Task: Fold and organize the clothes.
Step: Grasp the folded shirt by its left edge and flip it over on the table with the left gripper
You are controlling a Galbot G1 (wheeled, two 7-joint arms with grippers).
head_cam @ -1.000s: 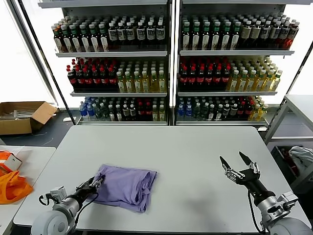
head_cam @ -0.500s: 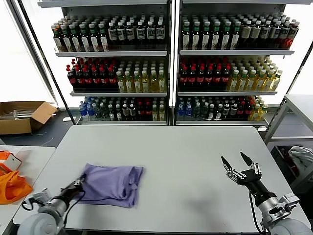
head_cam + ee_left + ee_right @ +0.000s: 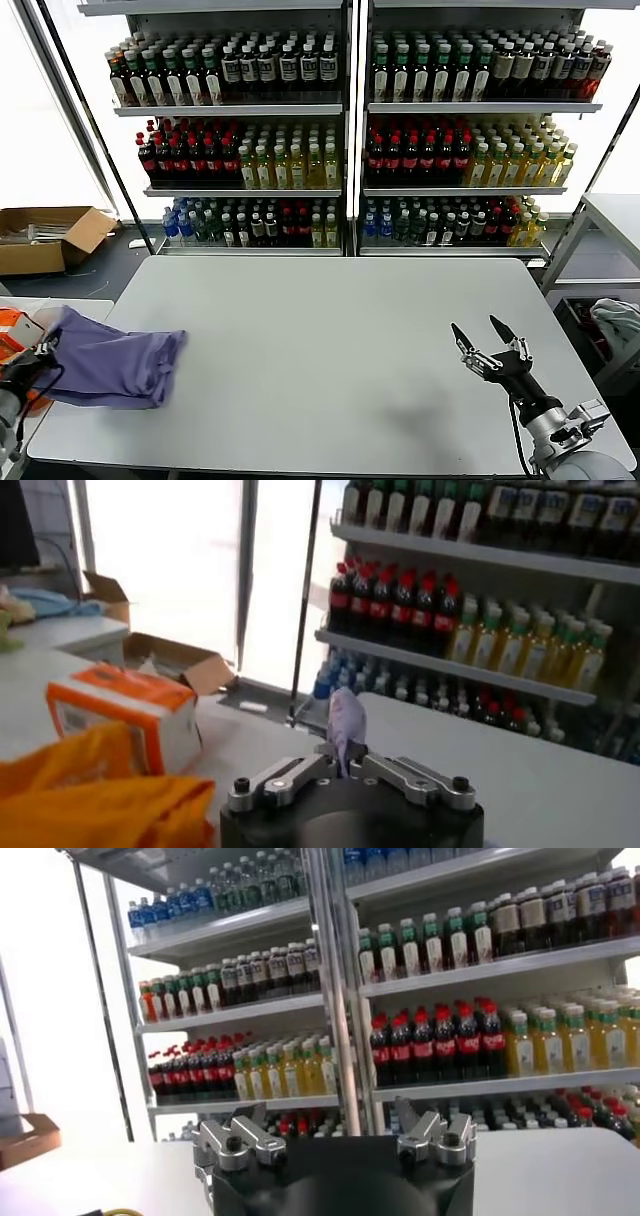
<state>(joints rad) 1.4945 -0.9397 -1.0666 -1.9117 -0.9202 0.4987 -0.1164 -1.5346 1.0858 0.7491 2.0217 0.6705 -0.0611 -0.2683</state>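
Where the worktop meets its left edge, the folded T-shirt lies partly on the surface and partly past the edge, one end raised toward the left gripper. The left gripper is at the far left border of the head view, fingers shut tight on a narrow fold of the T-shirt, which stands up between them in the left wrist view. An orange cloth and an orange-and-white box lie just beside this gripper on the side table. The right gripper hovers over the right near part of the worktop, well apart from the T-shirt, fingers spread wide and holding nothing. Shelves of bottles stand behind the worktop. A cardboard box sits on the floor at far left
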